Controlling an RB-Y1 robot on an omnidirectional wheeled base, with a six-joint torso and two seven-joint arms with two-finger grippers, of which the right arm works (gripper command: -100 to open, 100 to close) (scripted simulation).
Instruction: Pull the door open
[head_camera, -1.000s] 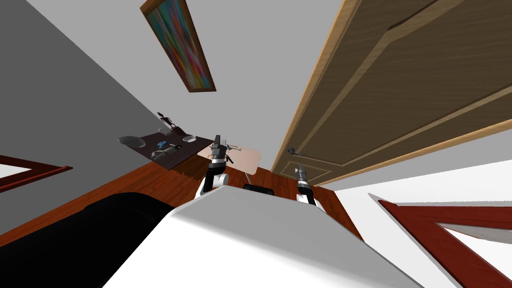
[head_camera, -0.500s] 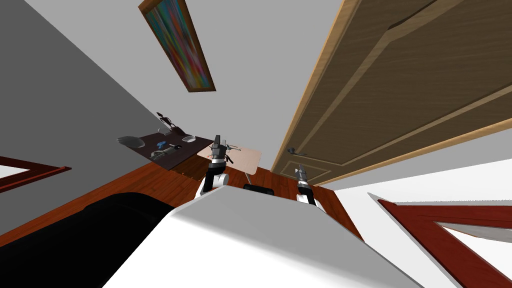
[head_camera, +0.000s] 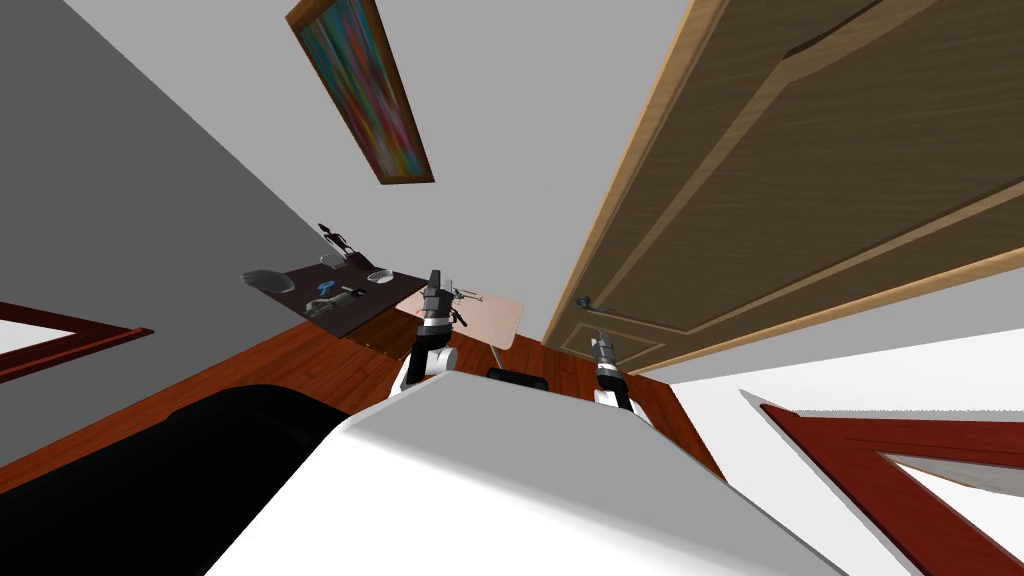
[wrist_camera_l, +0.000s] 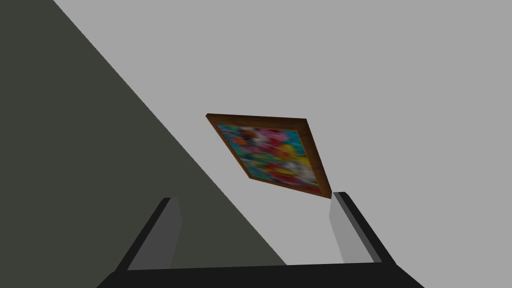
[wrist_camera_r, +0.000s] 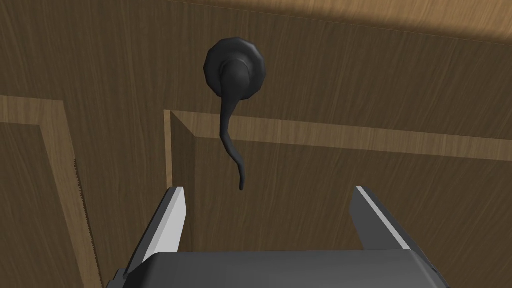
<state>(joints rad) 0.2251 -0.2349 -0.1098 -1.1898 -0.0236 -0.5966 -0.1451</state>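
Beyond right gripper (wrist_camera_r: 268, 194), handle (wrist_camera_r: 234, 75) shows whole, door (wrist_camera_r: 410, 90) cropped.

You are looking at one brown wood-grain panelled door (head_camera: 800, 200) filling the upper right of the head view, carrying one dark curved lever handle (wrist_camera_r: 234, 100). One multicoloured picture in a brown frame (head_camera: 365, 85) is hanging at upper centre. Left of centre, one dark brown table (head_camera: 375, 302) and one pale pink table (head_camera: 490, 315) are standing. Two grippers are showing, the left gripper (wrist_camera_l: 255, 197) and the right gripper (wrist_camera_r: 270, 189), each holding two light grey fingers apart.
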